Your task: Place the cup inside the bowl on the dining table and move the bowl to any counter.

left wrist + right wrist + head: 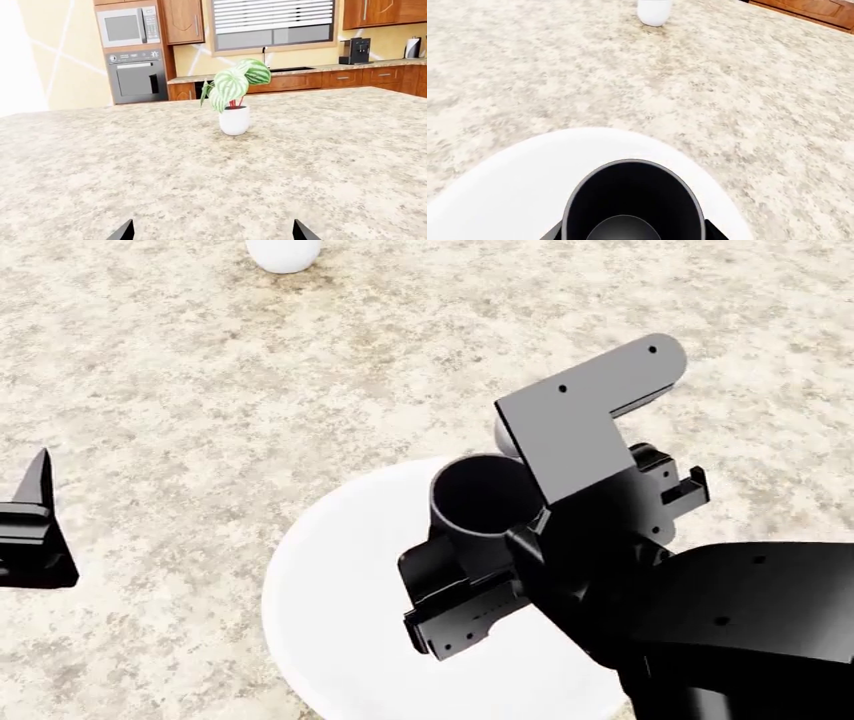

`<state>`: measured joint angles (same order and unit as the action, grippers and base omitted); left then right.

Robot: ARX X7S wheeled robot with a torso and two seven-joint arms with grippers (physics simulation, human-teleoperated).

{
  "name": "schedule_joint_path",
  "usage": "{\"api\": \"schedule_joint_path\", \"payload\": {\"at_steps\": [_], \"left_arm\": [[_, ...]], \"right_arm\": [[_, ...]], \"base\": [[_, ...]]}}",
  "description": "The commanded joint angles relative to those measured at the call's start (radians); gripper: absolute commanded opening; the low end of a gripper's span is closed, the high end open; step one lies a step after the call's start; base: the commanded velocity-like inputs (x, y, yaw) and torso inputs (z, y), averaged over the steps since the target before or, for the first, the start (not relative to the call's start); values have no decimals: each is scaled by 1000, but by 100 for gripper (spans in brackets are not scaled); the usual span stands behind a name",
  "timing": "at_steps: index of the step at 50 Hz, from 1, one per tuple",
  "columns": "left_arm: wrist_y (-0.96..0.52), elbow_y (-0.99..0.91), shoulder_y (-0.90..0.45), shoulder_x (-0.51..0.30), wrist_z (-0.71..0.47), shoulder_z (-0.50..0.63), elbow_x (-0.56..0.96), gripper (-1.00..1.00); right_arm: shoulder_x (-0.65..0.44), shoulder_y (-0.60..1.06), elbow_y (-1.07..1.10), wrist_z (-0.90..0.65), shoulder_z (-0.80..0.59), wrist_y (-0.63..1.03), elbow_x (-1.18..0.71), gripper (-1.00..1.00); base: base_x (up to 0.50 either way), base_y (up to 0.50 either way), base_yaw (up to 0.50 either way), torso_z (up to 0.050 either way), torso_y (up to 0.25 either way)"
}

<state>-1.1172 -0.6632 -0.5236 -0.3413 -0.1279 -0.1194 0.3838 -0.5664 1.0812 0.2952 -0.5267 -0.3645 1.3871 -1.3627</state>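
The right gripper (487,540) pinches the cup (483,492), a matte black mug held upright with its open mouth facing up. The cup hangs over the far part of the bowl (334,610), inside the bowl's rim as seen from above; whether its base touches the bowl's floor cannot be told. The bowl, wide and white, sits on the pale speckled desk (160,390). The left gripper (34,530) is off to the left of the bowl, well apart from it, above bare desk; its two fingertips (123,232) stand spread with nothing between them. Beyond the bowl, a small white pot (234,120) with a green-leaved plant (235,82) stands on the same desk.
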Motion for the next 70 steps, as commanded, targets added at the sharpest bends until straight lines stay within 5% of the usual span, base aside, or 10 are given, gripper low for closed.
{"api": "schedule_joint_path", "payload": {"at_steps": [1,22,23,56,70], "left_arm": [[17,10,3,7,-5,8,-9,100],[12,12,-5,-5,-2,-1,7,100],[13,14,-7,-1,-6,5,4,100],[26,19,0,-5,-14,7,14,100],[28,19,4,-12,-12,-4,24,100]], "right_arm": [[2,4,3,4,-8,4,-7,-100],[-11,-18,8,-24,-21,-2,-55,-100],[-12,-18,7,-22,-23,-3,-53,100],[-68,152,-34,-84,38,-13,-113,100],[-206,-2,-83,-175,182,-95,-158,100]], "base": [[0,0,0,0,0],[0,0,0,0,0],[0,0,0,0,0],[0,0,0,0,0],[0,0,0,0,0]]}}
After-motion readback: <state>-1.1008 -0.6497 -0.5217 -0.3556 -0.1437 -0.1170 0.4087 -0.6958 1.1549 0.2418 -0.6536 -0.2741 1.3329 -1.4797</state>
